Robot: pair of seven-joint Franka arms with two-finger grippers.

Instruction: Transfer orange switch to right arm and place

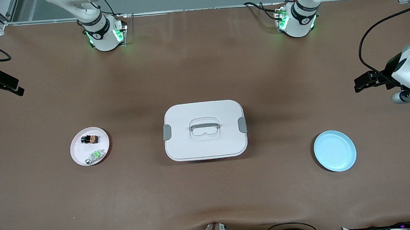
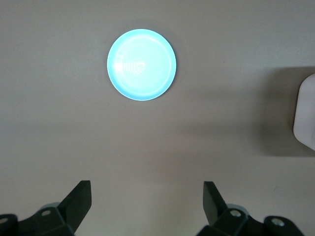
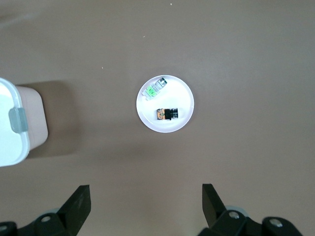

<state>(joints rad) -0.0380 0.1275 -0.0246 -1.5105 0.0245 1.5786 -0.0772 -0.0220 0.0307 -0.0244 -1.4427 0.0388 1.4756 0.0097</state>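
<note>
The orange switch (image 1: 89, 139) is a tiny black part with an orange-brown face. It lies on a pink plate (image 1: 77, 153) toward the right arm's end of the table, beside a green-and-silver part (image 1: 95, 156). In the right wrist view the switch (image 3: 167, 114) lies on the same plate (image 3: 183, 101). My right gripper (image 1: 14, 89) is open and empty, up over bare table at its own end, its fingertips (image 3: 81, 196) well apart. My left gripper (image 1: 361, 83) is open and empty over bare table at the left arm's end, fingertips (image 2: 82, 194) spread.
A white lidded box (image 1: 205, 130) with a grey handle and clips stands mid-table; its edge shows in both wrist views (image 3: 10, 142) (image 2: 306, 113). An empty blue plate (image 1: 334, 150) lies toward the left arm's end and shows in the left wrist view (image 2: 141, 64). Cables run along the table edges.
</note>
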